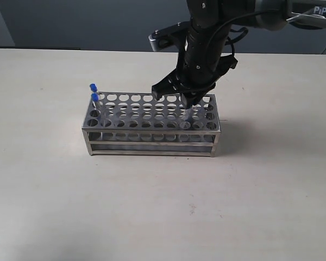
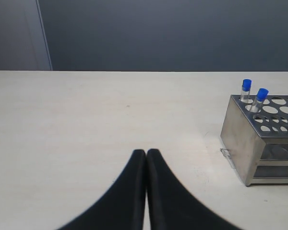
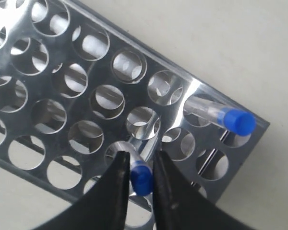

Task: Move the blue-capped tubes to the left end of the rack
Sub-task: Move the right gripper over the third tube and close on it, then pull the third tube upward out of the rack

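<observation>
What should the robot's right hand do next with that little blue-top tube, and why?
Probably lift it straight up. The right fingers pinch a tube by its blue cap, and it sits in a hole near the right end of the rack. It must clear that hole before travelling to the left end, where two tubes stand.

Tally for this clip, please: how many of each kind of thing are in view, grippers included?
rack: 1
blue-capped tubes: 4, two at the rack's left end and two at its right end
grippers: 2, left gripper and right gripper
total: 7
</observation>
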`<state>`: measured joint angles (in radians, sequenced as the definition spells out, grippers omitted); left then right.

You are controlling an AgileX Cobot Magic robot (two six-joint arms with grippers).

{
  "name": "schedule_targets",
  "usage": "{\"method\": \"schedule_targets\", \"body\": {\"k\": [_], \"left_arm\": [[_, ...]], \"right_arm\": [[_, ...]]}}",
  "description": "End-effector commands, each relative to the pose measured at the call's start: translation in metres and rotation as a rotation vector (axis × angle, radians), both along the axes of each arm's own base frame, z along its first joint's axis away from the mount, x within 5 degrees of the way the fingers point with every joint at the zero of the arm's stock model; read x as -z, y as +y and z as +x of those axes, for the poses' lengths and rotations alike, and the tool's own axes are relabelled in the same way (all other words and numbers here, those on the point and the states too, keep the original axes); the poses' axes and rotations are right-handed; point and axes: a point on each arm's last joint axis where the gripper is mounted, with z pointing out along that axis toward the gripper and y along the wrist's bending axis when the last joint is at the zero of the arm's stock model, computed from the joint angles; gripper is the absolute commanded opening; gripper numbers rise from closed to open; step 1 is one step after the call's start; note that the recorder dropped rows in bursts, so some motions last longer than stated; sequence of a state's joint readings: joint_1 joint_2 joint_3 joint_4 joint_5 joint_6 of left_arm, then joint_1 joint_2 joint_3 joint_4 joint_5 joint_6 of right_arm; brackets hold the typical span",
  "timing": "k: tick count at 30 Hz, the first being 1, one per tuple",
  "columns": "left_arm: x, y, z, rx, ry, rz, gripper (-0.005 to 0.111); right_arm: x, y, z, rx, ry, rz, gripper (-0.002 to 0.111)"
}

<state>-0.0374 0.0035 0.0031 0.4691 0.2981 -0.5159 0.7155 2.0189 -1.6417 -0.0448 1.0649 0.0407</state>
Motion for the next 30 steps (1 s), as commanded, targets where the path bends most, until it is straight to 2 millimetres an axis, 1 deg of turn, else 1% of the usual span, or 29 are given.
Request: {"method": "schedule_targets", "body": {"k": [1, 4, 5, 7, 11, 12, 14, 18, 22, 24, 27, 30], "left_arm": [[-0.002, -0.001, 0.000, 0.009, -0.013, -0.002, 0.001], [-0.002, -0.001, 0.000, 0.009, -0.013, -0.002, 0.001], [-0.002, -0.001, 0.000, 0.009, -0.013, -0.002, 0.001], [-0.002, -0.001, 0.000, 0.009, -0.013, -0.002, 0.001], [-0.002, -0.001, 0.000, 0.009, -0.013, -0.002, 0.001], [-0.002, -0.001, 0.000, 0.009, -0.013, -0.002, 0.001], [-0.002, -0.001, 0.000, 0.009, -0.013, -0.002, 0.001], [-0.002, -0.001, 0.000, 0.009, -0.013, -0.002, 0.001], [-0.002, -0.001, 0.000, 0.009, -0.013, -0.002, 0.001], [-0.002, -0.001, 0.000, 0.009, -0.013, -0.002, 0.001], [-0.002, -0.001, 0.000, 0.009, -0.013, -0.002, 0.001], [-0.002, -0.001, 0.000, 0.009, -0.013, -0.002, 0.001]], "right_arm": [[-0.001, -0.002, 0.002, 0.000, -0.009, 0.000, -0.001], [-0.001, -0.002, 0.001, 0.000, -0.003, -0.005, 0.000], [0.000, -0.002, 0.001, 0.000, -0.003, -0.005, 0.002], [0.000, -0.002, 0.001, 0.000, -0.002, -0.006, 0.009], [0.000, -0.002, 0.002, 0.000, -0.003, -0.005, 0.027], [0.000, -0.002, 0.002, 0.000, -0.003, -0.005, 0.030], [0.001, -0.002, 0.002, 0.000, -0.003, -0.005, 0.032], [0.004, -0.002, 0.003, -0.001, -0.006, -0.012, 0.027], [0.017, 0.000, 0.005, 0.000, 0.021, -0.030, 0.010], [0.021, 0.001, 0.005, 0.000, 0.030, -0.039, 0.005], [0.019, 0.001, 0.005, 0.000, 0.023, -0.033, -0.001], [0.013, 0.000, 0.006, -0.004, -0.002, -0.025, -0.001]]}}
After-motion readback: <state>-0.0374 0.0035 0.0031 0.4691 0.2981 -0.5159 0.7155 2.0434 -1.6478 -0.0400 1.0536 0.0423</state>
